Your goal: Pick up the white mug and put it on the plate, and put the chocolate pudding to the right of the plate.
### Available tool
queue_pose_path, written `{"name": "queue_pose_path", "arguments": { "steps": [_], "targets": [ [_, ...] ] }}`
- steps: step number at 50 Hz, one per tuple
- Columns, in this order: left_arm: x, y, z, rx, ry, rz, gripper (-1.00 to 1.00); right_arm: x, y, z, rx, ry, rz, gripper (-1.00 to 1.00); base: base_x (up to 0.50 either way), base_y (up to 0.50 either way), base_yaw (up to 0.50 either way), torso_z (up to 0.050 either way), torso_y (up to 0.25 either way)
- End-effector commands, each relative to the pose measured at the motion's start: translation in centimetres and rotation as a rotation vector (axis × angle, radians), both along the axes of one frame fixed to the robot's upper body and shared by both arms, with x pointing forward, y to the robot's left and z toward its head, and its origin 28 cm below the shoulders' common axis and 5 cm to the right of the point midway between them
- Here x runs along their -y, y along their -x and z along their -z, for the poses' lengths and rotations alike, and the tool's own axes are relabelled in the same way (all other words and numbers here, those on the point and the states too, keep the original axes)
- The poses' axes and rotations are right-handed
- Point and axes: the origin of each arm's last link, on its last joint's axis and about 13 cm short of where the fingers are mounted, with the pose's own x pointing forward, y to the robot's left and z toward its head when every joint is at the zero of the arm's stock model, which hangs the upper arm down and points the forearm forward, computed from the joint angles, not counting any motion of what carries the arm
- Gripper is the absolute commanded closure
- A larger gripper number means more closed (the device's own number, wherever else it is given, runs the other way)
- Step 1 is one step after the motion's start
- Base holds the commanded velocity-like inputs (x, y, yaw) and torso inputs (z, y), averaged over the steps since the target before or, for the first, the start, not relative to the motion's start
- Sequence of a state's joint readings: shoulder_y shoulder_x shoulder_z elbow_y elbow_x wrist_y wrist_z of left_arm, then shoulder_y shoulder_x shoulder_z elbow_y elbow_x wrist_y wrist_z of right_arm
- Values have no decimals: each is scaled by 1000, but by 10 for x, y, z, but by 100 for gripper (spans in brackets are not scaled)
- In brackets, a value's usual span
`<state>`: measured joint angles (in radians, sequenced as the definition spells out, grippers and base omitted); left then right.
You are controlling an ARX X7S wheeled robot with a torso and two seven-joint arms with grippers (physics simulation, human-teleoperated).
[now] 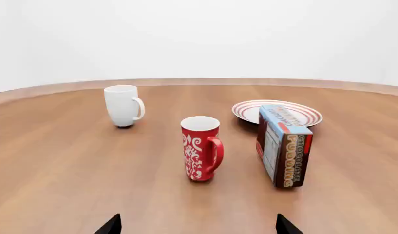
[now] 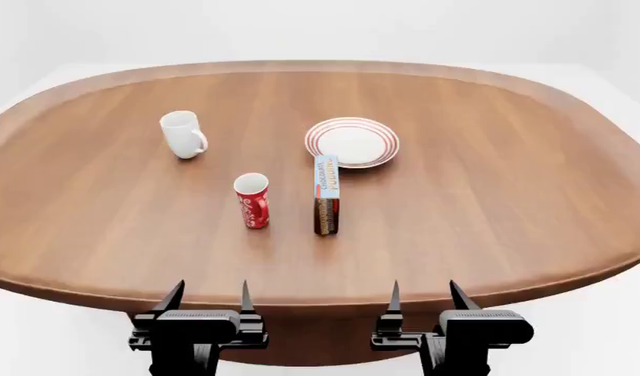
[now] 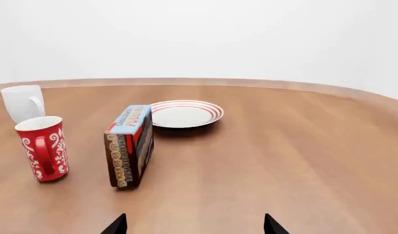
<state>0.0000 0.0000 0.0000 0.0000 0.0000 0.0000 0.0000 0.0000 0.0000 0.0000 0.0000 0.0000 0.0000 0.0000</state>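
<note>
Standing between the mug and the pudding box, a red cup [image 2: 251, 200] with white swirl patterns and lettering too small to read is the only extra thing on the wooden table [image 2: 508, 196]; it sits just left of the box and nearer the robot than the plate, its handle turned toward the box in the left wrist view. The plate [image 2: 352, 142], round and white with red rings at its rim, lies flat toward the far middle of the table with nothing on it. The white mug [image 2: 182, 134] stands upright well to the left of the plate, apart from everything, its handle facing the plate's side. The chocolate pudding [image 2: 327, 194] stands on a long narrow edge just in front of the plate, nearly touching its near rim, its long axis running from the plate toward the robot. Orange letters on the dark brown end panel read "CHOCOLATE PUDDING", stacked sideways, and "PUDDING" shows again on the light blue top edge. Both arms hang back at the near edge of the table, well short of the plate: the left gripper [image 2: 207, 301] and the right gripper [image 2: 423, 300] each have their fingers spread apart, grasping nothing.
</note>
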Motion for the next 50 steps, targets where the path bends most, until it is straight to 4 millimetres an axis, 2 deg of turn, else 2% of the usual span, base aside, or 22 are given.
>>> {"name": "queue_pose_path", "arguments": {
  "steps": [1, 43, 50],
  "targets": [
    [0, 0, 1, -1, 0, -2, -100, 0, 0, 1, 0, -5, 0, -100, 0, 0, 0, 0, 0],
    [0, -2, 2, -10, -21, -5, -100, 0, 0, 6, -30, -5, 17, -100, 0, 0, 0, 0, 0],
    [-2, -2, -7, 20, -20, -20, -100, 2, 0, -4, -10, -17, 26, -100, 0, 0, 0, 0, 0]
  ]
}}
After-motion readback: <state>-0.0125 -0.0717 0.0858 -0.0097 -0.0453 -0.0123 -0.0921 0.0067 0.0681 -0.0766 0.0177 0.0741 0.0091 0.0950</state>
